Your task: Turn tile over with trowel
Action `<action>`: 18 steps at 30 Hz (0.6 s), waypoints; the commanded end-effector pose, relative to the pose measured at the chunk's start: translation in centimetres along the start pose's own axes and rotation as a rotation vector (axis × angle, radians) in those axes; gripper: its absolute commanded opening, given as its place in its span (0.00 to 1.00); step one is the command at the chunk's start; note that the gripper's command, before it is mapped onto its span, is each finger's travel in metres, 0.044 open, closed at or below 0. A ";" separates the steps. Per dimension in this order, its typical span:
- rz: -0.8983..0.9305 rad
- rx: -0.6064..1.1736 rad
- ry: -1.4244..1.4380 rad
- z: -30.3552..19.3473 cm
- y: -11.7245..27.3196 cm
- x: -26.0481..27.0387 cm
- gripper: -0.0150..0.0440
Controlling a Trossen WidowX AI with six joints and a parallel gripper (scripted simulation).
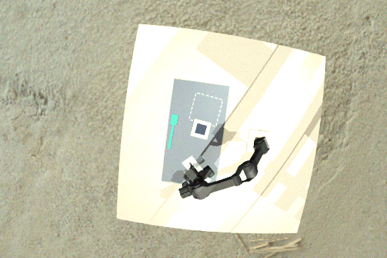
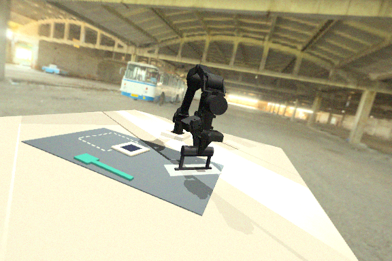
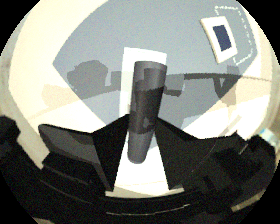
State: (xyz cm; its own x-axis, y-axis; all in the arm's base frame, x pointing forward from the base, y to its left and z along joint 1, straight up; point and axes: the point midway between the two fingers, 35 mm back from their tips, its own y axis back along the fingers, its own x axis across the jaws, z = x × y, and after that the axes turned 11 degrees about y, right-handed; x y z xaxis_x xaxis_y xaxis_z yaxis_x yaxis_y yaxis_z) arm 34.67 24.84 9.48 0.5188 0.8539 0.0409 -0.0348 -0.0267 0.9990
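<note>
This looks like a big disused depot or industrial hall. High above the black gripper [image 1: 194, 168] [image 2: 197, 149] [image 3: 143, 132] run yellowish roof beams [image 2: 204, 2]; well beyond it stands a white-and-blue bus [image 2: 144, 81], and all around lies rough, dusty grey-brown ground [image 1: 67, 52] [image 2: 327, 161].
</note>
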 end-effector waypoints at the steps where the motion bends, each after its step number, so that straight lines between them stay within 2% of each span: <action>1: -0.002 0.004 -0.120 -0.1 -0.1 -0.1 0.47; 18: -0.003 0.004 -0.622 -0.1 -0.1 -0.1 0.47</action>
State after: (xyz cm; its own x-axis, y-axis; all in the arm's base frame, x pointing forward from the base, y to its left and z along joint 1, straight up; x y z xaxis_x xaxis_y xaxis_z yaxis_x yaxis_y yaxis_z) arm 34.64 24.85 9.47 0.8789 0.4751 0.0425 -0.0333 -0.0278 0.9991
